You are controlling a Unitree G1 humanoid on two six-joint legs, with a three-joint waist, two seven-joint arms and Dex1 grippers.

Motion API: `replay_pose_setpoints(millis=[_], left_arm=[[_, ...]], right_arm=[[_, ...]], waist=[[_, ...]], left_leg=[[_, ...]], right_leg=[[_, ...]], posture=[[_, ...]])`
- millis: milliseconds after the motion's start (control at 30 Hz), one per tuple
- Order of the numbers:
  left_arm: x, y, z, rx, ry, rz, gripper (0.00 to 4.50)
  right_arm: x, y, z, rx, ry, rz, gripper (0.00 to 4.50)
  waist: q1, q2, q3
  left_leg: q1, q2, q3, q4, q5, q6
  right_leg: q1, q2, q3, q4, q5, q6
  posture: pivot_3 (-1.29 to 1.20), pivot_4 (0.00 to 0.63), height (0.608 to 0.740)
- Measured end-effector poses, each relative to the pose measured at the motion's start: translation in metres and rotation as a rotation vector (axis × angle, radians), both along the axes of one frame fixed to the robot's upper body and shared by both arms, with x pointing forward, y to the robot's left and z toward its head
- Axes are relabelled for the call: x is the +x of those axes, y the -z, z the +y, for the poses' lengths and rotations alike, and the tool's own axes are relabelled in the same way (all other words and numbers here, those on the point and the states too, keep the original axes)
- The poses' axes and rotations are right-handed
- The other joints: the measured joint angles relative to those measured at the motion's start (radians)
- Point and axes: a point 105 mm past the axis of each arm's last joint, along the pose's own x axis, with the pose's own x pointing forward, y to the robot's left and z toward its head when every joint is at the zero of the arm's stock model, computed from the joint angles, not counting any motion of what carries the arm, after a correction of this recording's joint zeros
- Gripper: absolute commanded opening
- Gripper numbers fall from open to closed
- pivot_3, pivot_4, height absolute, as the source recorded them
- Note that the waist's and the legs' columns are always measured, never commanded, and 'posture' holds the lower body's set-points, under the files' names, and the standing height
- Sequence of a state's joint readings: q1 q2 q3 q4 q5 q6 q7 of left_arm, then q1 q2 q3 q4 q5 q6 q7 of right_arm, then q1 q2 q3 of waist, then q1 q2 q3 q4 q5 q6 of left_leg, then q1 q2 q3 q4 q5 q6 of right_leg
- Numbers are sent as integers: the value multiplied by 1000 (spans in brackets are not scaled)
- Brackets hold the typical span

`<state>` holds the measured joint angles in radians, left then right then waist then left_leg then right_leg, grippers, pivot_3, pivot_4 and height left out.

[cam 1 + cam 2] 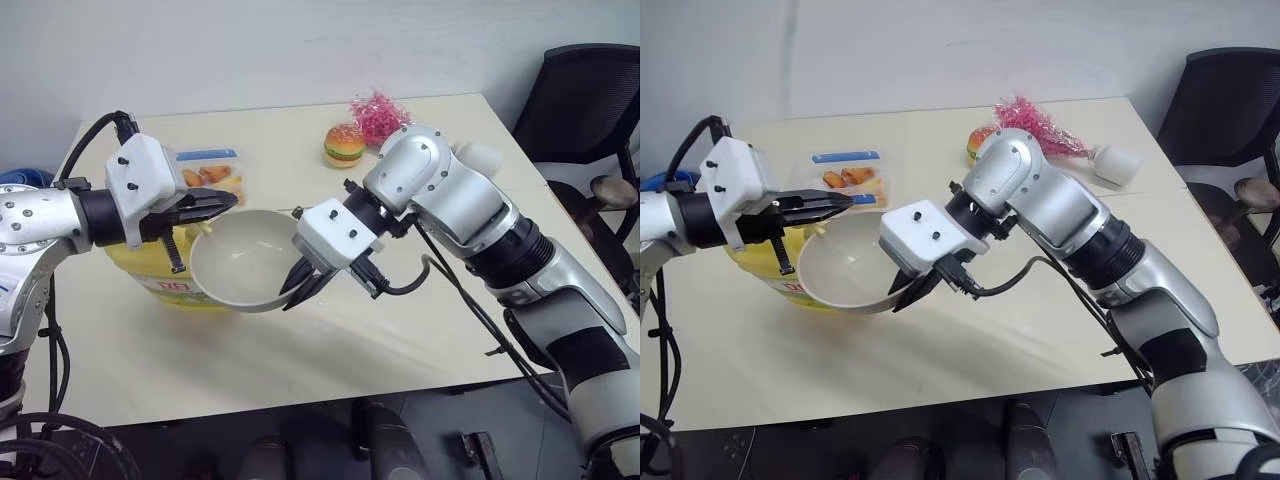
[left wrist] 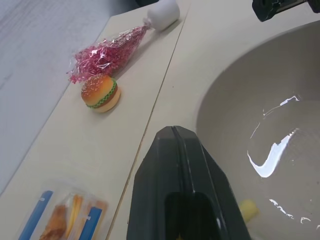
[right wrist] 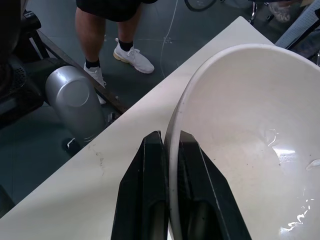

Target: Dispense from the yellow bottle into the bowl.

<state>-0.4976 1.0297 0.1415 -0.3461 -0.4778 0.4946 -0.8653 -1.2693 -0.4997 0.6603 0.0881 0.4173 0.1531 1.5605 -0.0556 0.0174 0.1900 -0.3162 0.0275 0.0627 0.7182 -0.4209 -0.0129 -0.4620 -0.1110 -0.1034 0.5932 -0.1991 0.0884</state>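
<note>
Yellow bottle stands near the tabletop's left edge, half hidden behind the bowl. Right gripper pinches the bowl's rim, holding it tilted beside the bottle. Left gripper, fingers pressed together, is over the bottle's pump head. Bare tabletop lies along the near edge.

The left side of the counter is pretty crowded: the yellow bottle is boxed in by the bowl on its right and the left gripper above it, jaws closed. The bowl's right rim is taken up by the right gripper, clamped onto it. Further back, the way is blocked by a snack packet, toy burger and pink bundle. Plenty of bare room is left along the near edge and near right.
</note>
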Motion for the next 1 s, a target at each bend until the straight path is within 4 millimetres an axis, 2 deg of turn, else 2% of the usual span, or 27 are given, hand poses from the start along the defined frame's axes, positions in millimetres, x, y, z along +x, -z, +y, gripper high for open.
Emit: replay_pose_setpoints(millis=[367,500,600,700,800,833,900,1000], left_arm=[[4,-15,2,-165,-14,127,6],[6,-28,10,-242,-47,162,6],[2,-46,15,-280,-62,136,6],[-3,-56,22,-285,-80,121,6],[-6,-59,26,-282,-94,116,6],[-8,-59,29,-280,-102,118,179],[-9,-55,33,-276,-117,134,543],[-9,-44,39,-265,-144,158,543]], right_arm=[[8,2,-3,2,18,-30,0],[11,6,-6,2,27,-29,0],[15,9,-10,-2,49,-15,0],[16,9,-12,-3,56,-21,0],[16,9,-13,-1,52,-26,0],[16,9,-13,-1,51,-28,0],[16,9,-13,1,51,-26,0],[15,8,-14,8,47,-17,0]], waist=[[1,-2,1],[3,-5,3],[6,-7,4],[6,-7,4],[6,-7,4],[5,-7,4],[5,-7,4],[6,-7,4]], left_leg=[[-3,0,-1,0,0,0],[-5,0,-2,0,0,0],[-7,0,-3,0,0,0],[-7,0,-3,-2,0,0],[-7,0,-3,-1,0,0],[-7,0,-3,-1,0,0],[-7,0,-3,-1,0,0],[-7,1,-3,-1,0,0]], right_leg=[[-2,0,-1,-1,0,0],[-3,0,-2,-3,0,0],[-4,0,-4,-5,0,0],[-4,0,-6,-6,0,0],[-4,0,-6,-6,0,0],[-4,0,-6,-6,0,0],[-4,0,-6,-6,0,0],[-4,0,-6,-5,0,0]], posture=[[0,150,740],[0,150,740],[0,150,740],[0,150,740],[0,150,740],[0,150,740],[0,150,740],[0,150,740]])
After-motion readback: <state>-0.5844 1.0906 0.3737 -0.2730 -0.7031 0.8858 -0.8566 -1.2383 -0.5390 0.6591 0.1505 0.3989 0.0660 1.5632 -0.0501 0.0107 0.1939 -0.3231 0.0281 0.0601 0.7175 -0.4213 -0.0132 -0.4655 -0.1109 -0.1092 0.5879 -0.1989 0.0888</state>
